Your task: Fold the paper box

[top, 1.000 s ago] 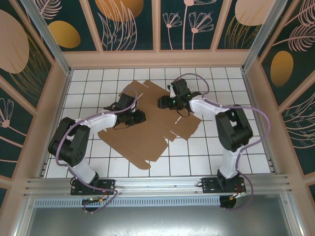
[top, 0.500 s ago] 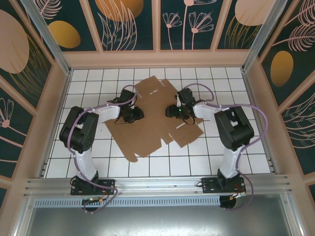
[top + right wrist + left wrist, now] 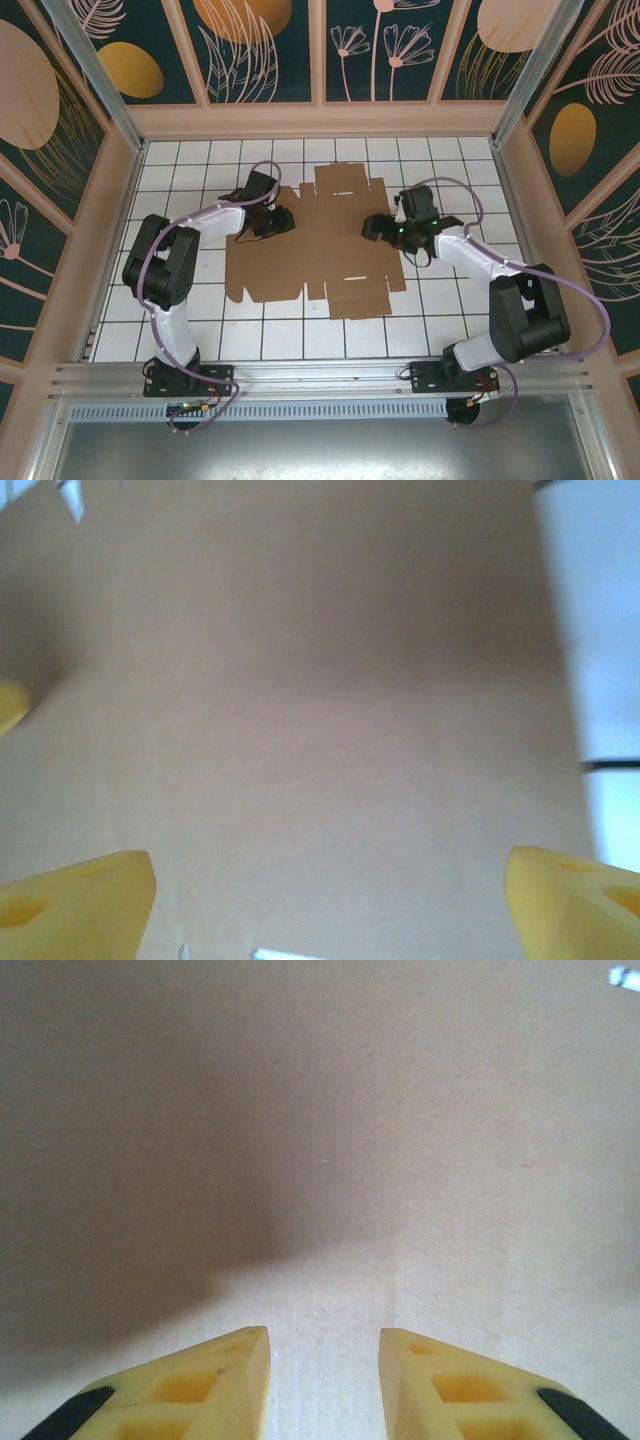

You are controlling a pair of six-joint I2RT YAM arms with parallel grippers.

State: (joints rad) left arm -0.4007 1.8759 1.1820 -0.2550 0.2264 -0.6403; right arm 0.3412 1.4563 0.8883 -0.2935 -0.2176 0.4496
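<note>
The paper box (image 3: 320, 240) lies flat and unfolded on the white tiled table, its edges roughly square with the tiles. Flaps stick out at the back and at the front right. My left gripper (image 3: 272, 222) hovers low over its left rear part. In the left wrist view its yellow fingers (image 3: 225, 1375) are a little apart and my left gripper (image 3: 323, 1345) has only bare cardboard (image 3: 320, 1140) below it. My right gripper (image 3: 378, 228) is over the sheet's right part. In the right wrist view my right gripper (image 3: 330, 875) is open wide above the cardboard (image 3: 300, 680).
Patterned walls with wooden frames (image 3: 320, 118) close in the table on three sides. An aluminium rail (image 3: 320, 375) runs along the near edge by the arm bases. Bare white tiles (image 3: 470, 310) lie in front and to the right of the sheet, seen also as white tile (image 3: 600, 630).
The cardboard has turned from a diagonal lie to square with the tiles. My right gripper has moved right and opened wider. My left gripper has shifted slightly toward the back.
</note>
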